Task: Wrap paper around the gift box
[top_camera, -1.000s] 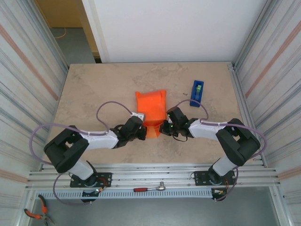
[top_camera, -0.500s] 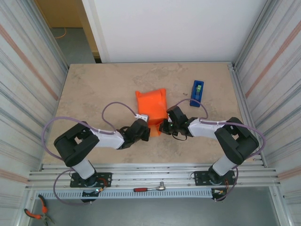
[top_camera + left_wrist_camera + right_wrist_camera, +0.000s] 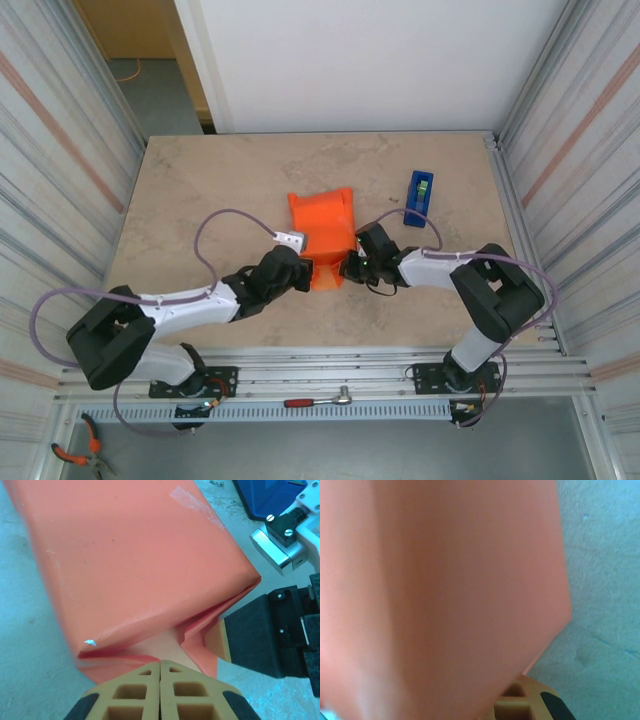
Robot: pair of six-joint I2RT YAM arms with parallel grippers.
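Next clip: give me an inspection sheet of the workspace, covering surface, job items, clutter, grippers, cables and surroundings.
Surface: beige stone-look tabletop, no spills seen.
Job's things: orange paper folded into a parcel mid-table, near end open; gift box covered by it.
Clutter: blue tape dispenser right of the parcel; red-handled ratchet and pliers below the table's front edge.
Grippers: left gripper shut at the open end; right gripper shut at its right corner.
Cables: purple cables loop off both wrists.
Surroundings: ribbed side walls, white back wall.
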